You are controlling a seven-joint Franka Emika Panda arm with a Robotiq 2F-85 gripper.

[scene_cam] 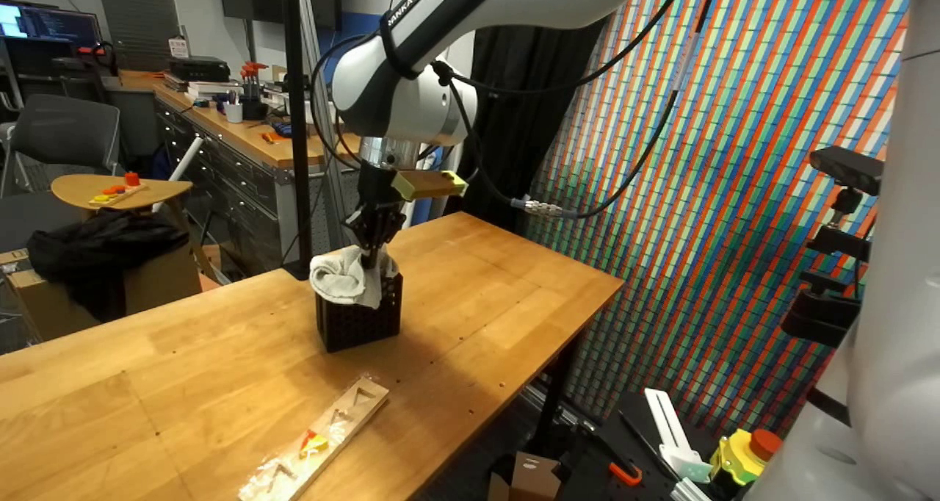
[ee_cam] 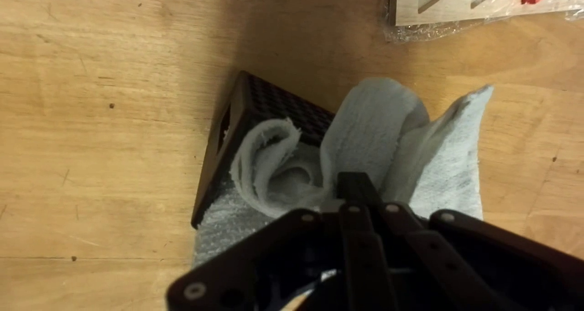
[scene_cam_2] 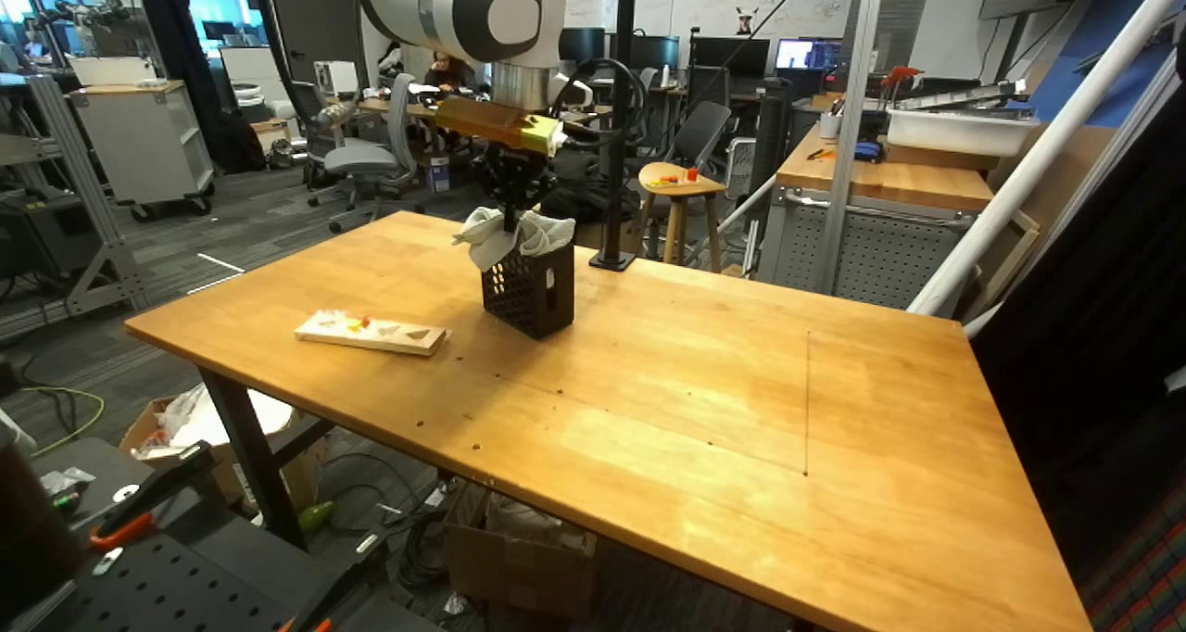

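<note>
A black perforated basket stands upright on the wooden table; it also shows in an exterior view and in the wrist view. A white-grey cloth lies bunched in its top and hangs over the rim; folds and a loose flap of the cloth show in the wrist view. My gripper points down over the basket, its black fingers close together in the cloth. It looks shut on the cloth; how much cloth is pinched is hidden by the folds and fingers.
A wooden puzzle board with triangular cutouts, red and yellow pieces and clear wrap lies near the basket. A black upright post stands at the table's edge behind the basket. A stool with toy pieces stands beyond the table.
</note>
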